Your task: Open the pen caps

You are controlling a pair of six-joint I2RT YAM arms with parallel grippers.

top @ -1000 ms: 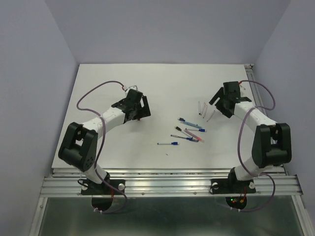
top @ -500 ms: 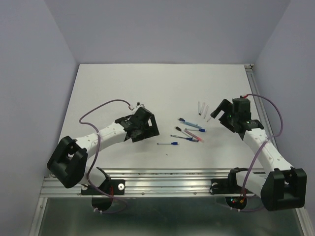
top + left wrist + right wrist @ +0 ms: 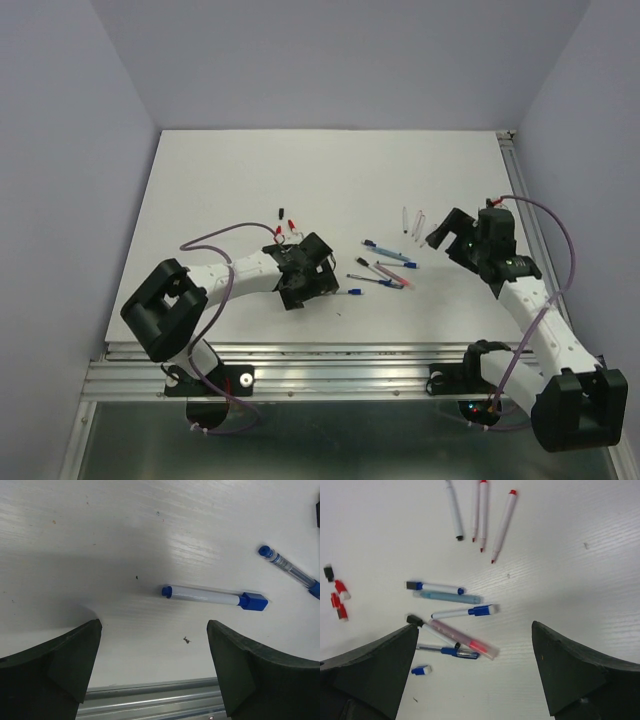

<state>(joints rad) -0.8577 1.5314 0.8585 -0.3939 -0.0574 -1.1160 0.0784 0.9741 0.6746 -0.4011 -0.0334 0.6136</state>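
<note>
White flat worktop (image 3: pixel 220 180). The left gripper (image 3: pixel 306 274) sits low near the worktop's 6 o'clock edge, its jaws released wide with nothing in them.

Left wrist view: a white-barrelled stick pen with a blue plastic cap (image 3: pixel 215 596) lies flat on the worktop, seen in the gap between the spread fingers (image 3: pixel 70 665). Its cap end points to 3 o'clock and it touches neither finger. A clear-barrelled pen with blue ends (image 3: pixel 291 571) lies at 2 o'clock of it, apart.

The right gripper (image 3: pixel 447 232) is over the 3 o'clock side of the worktop, jaws released wide and empty.

Right wrist view:
- A loose cluster of capped stick pens (image 3: pixel 470 611) lies mid-frame, with white, pale blue, pink and clear barrels, some of them touching.
- Four uncapped white pens (image 3: pixel 482 510) lie at 12 o'clock of the cluster, side by side, one black-tipped and three red-tipped.
- Four loose stubby plastic caps, one black and three red (image 3: pixel 341 590), lie bunched at 9 o'clock of the cluster, well apart from it. In the top view they are at 11 o'clock of the left gripper.
- A blue-capped white pen, mostly hidden behind the finger, lies at 7 o'clock of the cluster, just beside it.
</note>
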